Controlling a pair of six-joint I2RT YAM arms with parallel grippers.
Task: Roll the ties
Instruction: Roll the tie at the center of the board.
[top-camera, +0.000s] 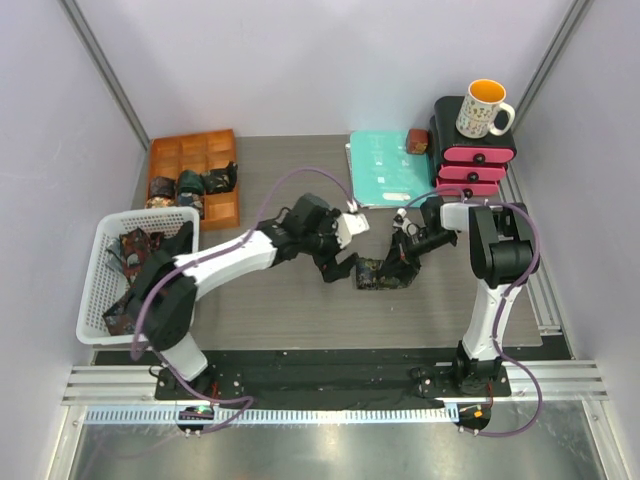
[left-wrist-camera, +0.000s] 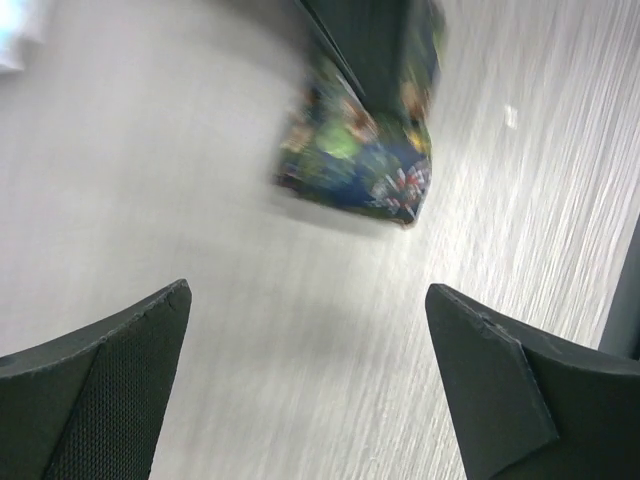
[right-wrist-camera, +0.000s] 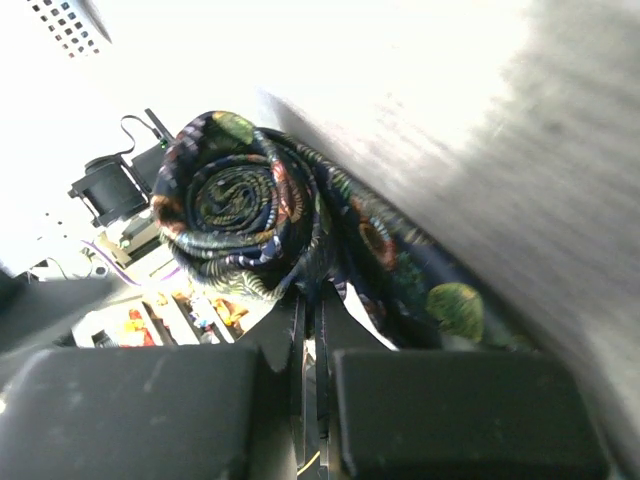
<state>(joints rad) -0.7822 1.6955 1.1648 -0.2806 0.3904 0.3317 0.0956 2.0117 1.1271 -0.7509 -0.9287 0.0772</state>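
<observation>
I see my right end effector (right-wrist-camera: 318, 345) clamped on the dark multicolour-print rolled fabric tie (right-wrist-camera: 250, 210) at the middle of the grey wood-grain surface (top-camera: 280, 310). My left end effector (left-wrist-camera: 308, 290) stands wide apart just beside that roll, gripping nothing.

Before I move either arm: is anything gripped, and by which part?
The right gripper is shut on the rolled tie, pinching fabric at the roll's outer edge. The left gripper is open, holding nothing.
</observation>
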